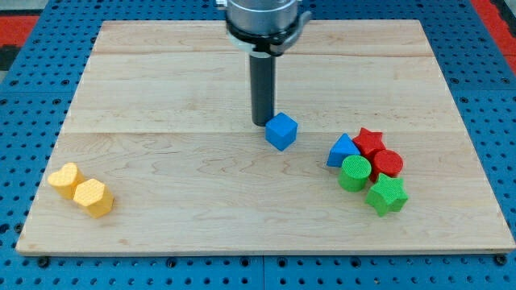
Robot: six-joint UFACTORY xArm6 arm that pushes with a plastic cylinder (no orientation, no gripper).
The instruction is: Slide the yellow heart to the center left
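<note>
The yellow heart [63,178] lies near the view's bottom left corner of the wooden board [161,89]. A yellow hexagon block [93,198] touches it on its lower right. My tip [260,122] is near the board's middle, far to the right of the heart. The tip stands just left of and above a blue cube [281,131], close to it or touching it.
A cluster of blocks sits at the view's right: a blue triangle [343,151], a red star [368,142], a red cylinder [388,163], a green cylinder [355,172] and a green star [386,196]. A blue pegboard [24,97] surrounds the board.
</note>
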